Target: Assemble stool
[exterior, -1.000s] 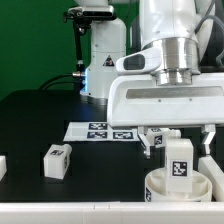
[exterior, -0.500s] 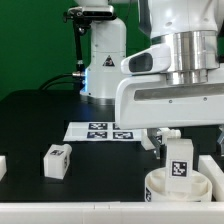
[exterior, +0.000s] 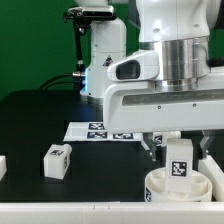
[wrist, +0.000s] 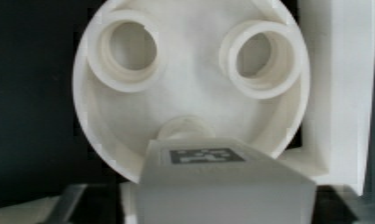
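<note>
The round white seat [exterior: 196,187] lies at the exterior view's lower right. One white leg [exterior: 178,160] with a square tag stands upright in it. My gripper [exterior: 178,152] hangs over the seat, open, with a finger on each side of the leg and a gap between each finger and the leg. In the wrist view the seat [wrist: 184,95] shows two round sockets, and the tagged leg [wrist: 216,180] fills the foreground. The gripper [wrist: 205,212] shows there only as dark fingers [wrist: 63,205] at the leg's sides.
A loose tagged leg [exterior: 56,160] lies on the black table at the exterior view's left. Another white part [exterior: 3,166] sits at the left edge. A third leg [exterior: 158,139] is half hidden behind my hand. The marker board [exterior: 92,130] lies mid-table. The robot's base [exterior: 100,60] stands behind.
My hand has turned about its wrist over the seat. The leg and seat have not moved.
</note>
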Available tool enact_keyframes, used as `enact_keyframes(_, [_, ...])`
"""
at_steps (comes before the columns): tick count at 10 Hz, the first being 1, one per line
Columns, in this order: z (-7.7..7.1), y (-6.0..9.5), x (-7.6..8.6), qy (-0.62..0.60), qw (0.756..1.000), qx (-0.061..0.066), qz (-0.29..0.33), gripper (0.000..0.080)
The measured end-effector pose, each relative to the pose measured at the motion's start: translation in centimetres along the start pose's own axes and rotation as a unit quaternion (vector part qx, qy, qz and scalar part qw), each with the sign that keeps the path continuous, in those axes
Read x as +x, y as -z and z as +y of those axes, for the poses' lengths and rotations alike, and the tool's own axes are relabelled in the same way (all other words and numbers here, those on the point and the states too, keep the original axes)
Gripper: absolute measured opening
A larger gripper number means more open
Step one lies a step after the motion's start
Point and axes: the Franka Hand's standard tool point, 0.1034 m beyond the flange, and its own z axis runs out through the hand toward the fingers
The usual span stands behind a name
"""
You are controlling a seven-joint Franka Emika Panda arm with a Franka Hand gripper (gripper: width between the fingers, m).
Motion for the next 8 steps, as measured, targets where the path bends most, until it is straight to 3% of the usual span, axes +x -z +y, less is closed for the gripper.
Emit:
enact_keyframes(1, [0.0,0.0,0.0,-0.02,1.0,0.0,0.0,0.0392])
enact_keyframes(2, [-0.1,0.0,0.0,-0.056,0.998,0.001,0.0,0.0332])
enact_keyframes(4, [-0.2,-0.1,0.0,-0.137,0.991,0.0,-0.002,0.0332])
enact_keyframes(5, [-0.5,-0.1,0.2,-0.225,0.974,0.001,-0.008,0.0332])
enact_keyframes(7, [-1.8,-0.2,-0.1,-0.434,0.9,0.006,-0.027,0.0332])
enact_keyframes(8, [-1.8,-0.1,0.0,-0.479,0.877,0.017,-0.032,0.0332])
